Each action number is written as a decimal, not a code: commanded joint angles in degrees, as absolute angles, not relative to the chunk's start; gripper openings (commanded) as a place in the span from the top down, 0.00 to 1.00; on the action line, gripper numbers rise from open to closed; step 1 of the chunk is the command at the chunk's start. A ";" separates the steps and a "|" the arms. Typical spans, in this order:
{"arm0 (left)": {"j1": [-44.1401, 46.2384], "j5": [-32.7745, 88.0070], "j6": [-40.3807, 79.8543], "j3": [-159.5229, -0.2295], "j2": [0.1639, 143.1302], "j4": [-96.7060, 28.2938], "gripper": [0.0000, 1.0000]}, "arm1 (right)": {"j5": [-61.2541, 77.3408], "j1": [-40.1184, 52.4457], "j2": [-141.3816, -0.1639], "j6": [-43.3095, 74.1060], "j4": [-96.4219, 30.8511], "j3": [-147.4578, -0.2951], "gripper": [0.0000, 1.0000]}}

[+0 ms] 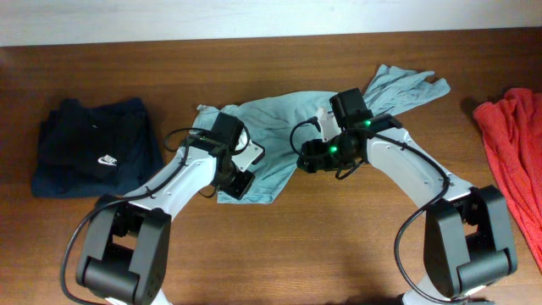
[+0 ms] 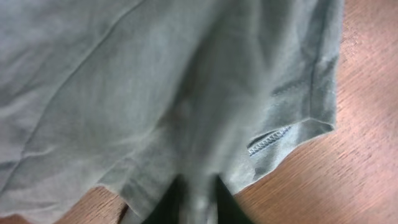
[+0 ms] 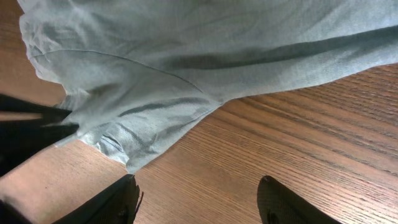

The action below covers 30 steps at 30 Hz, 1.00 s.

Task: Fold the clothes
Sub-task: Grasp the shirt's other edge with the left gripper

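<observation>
- A wooden table [image 1: 339, 246] seen from above, with 3 garments on it and 2 robot arms reaching in from the near edge.
- The pale grey-blue T-shirt [image 1: 288, 119] lies rumpled at the centre. One end trails up toward the far right.
- Bare wood shows all along the shirt's near edge, between the 2 arm bases.
- A navy garment [image 1: 93, 152] with a white logo lies at the left, a strip of bare wood between it and the shirt.
- A red garment [image 1: 512, 144] lies at the right edge, well apart from the shirt's trailing end.
- The left gripper [image 1: 240, 182] sits at the shirt's near left corner. In its wrist view the gripper [image 2: 196, 208] is clenched on a fold of the shirt [image 2: 155, 93], with the stitched hem corner [image 2: 311, 124] lying on wood just beside.
- The right gripper [image 1: 309, 157] is at the shirt's near edge. In its wrist view the gripper [image 3: 199, 205] is spread wide over bare wood, holding nothing, with the shirt's hem [image 3: 124, 158] just ahead.
</observation>
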<state>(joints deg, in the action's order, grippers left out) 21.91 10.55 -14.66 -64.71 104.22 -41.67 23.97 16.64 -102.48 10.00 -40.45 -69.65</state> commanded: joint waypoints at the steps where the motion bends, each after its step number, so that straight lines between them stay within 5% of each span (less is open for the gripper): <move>1: 22.13 10.41 -15.07 -66.74 104.44 -42.94 0.99 | 23.24 16.43 -101.60 9.21 -40.53 -70.37 0.34; 13: 22.09 1.34 -14.35 -82.41 103.48 -57.25 0.99 | 23.20 16.40 -101.60 9.21 -40.58 -70.37 0.33; 18: 21.87 -11.25 -8.29 -87.90 101.19 -62.17 0.99 | 16.82 15.66 -101.60 9.26 -41.21 -70.37 0.33; 30: 21.34 -11.84 -8.21 -90.70 98.10 -63.92 0.99 | 19.42 10.37 -101.60 9.85 -42.17 -70.41 0.33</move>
